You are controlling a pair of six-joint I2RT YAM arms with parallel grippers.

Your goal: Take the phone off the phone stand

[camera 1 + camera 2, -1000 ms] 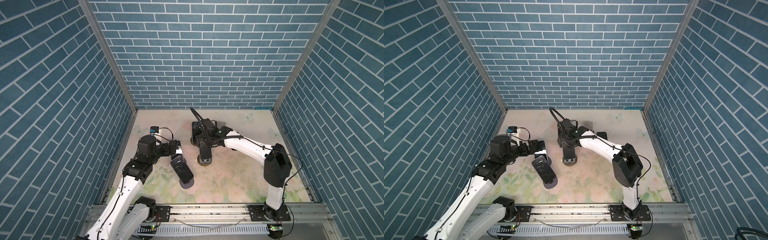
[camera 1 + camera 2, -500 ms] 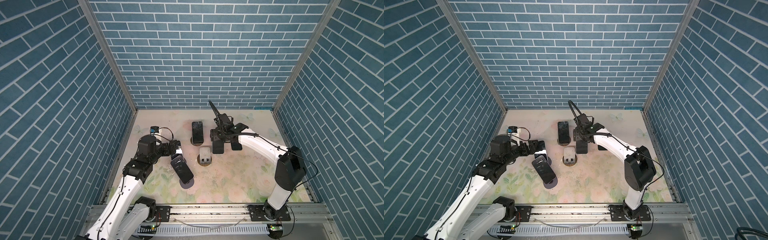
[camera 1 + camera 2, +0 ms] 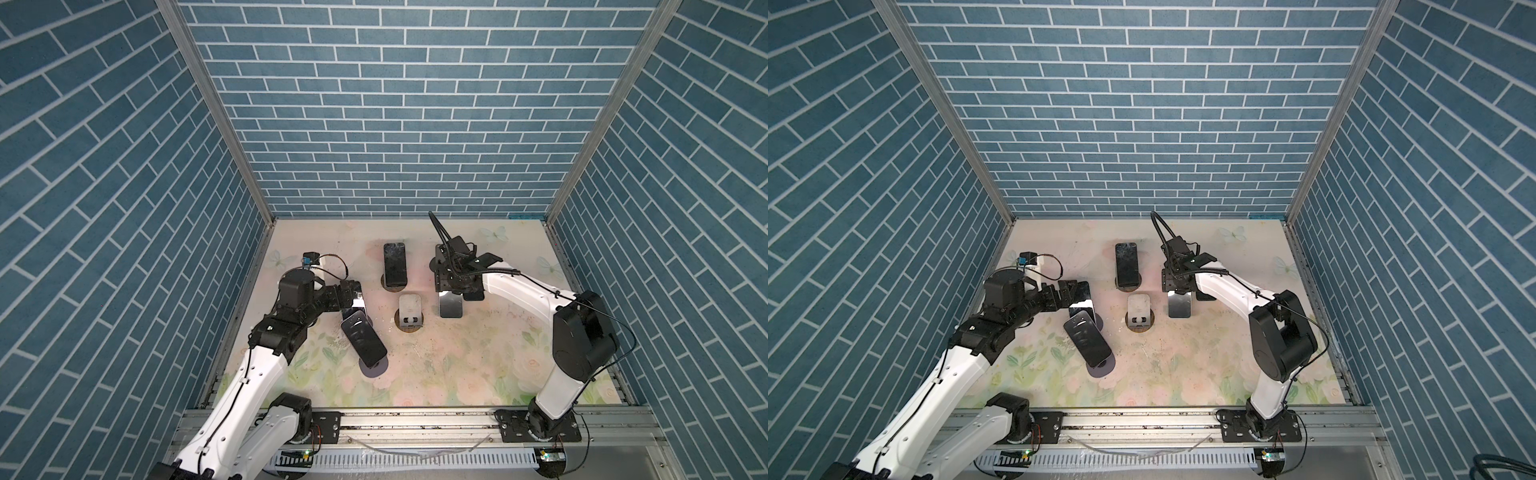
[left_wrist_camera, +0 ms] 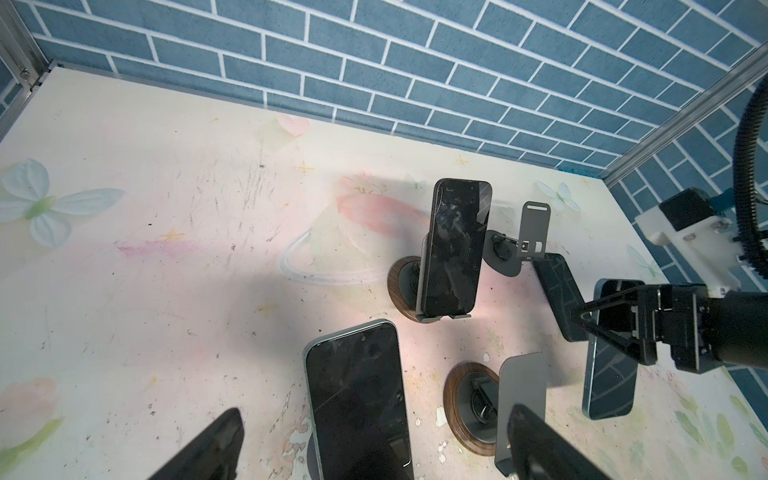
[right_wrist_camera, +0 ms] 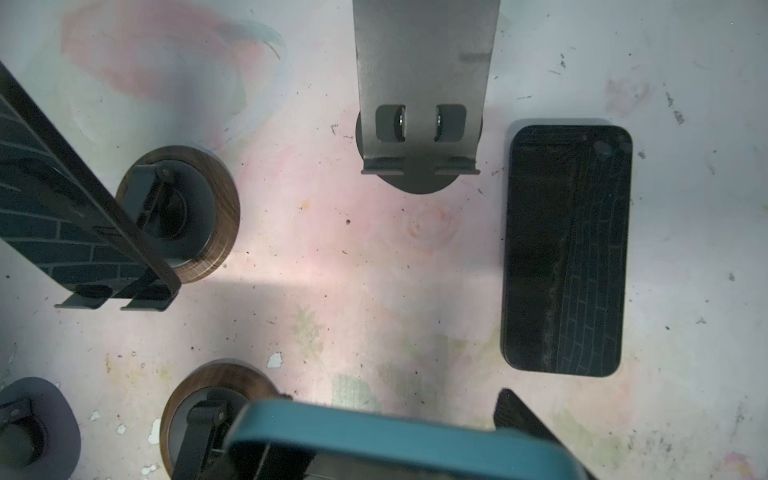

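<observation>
blue phone (image 3: pixel 451 307) clamped by right gripper (image 3: pixel 450 291) right of centre, grey stand (image 3: pixel 410 311) beside it, left gripper (image 3: pixel 353 297) spread wide, nothing held

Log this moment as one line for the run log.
right gripper: shut on phone, upright beside empty stand | left gripper: open, near second phone | phone off stand, not released

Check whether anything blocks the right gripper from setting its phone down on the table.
Nothing visible does. The right gripper holds the phone over what looks like bare table, between the empty wood-base stand and a black phone lying flat. Both sit close beside the spot.
</observation>
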